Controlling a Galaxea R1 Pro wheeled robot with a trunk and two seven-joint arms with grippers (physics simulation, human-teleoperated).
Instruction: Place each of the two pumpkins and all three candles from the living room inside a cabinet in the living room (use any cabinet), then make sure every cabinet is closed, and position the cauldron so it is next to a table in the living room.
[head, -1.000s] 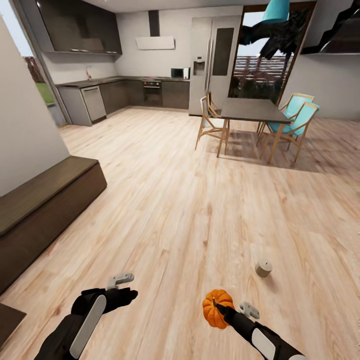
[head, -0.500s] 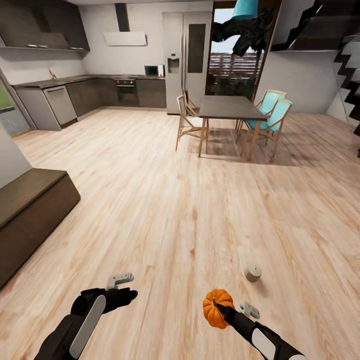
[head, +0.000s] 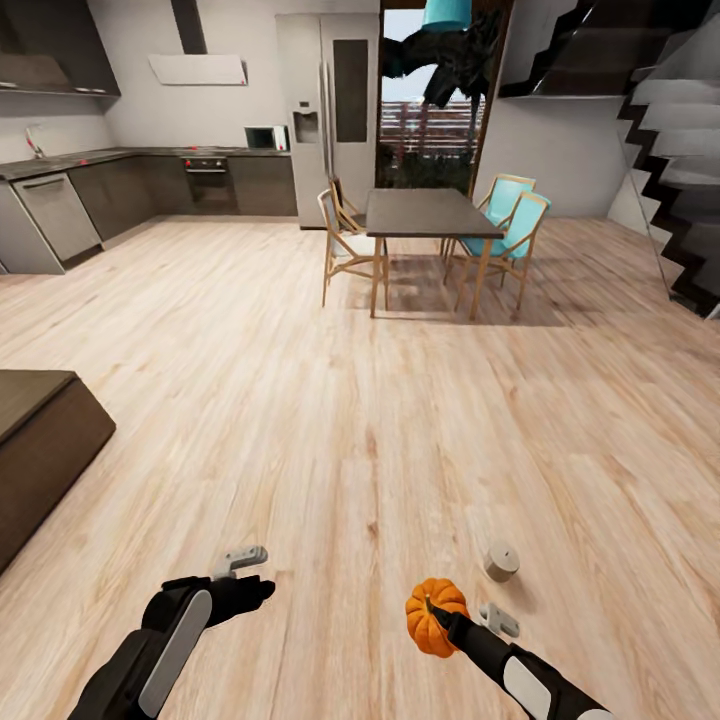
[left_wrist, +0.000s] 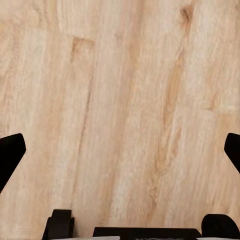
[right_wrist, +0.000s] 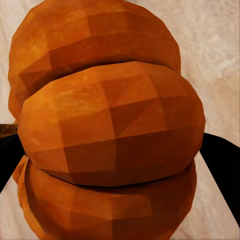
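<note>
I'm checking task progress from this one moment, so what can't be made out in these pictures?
- Cabinet: head view, cut off by the picture's edge; whether its drawers are shut cannot be told.
- Right gripper: head view, its fingertips hidden behind the pumpkin it holds; the pumpkin blocks most of the right wrist view too.
- Candle: head view, too small for detail.
- Left gripper: fingers wide apart over bare floor.

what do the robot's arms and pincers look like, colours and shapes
Both arms are glossy black with a long pale grey panel along each forearm. The left pincer and right pincer end in black fingers, and a small light grey bracket sits at each wrist. No cables or markings visible.
</note>
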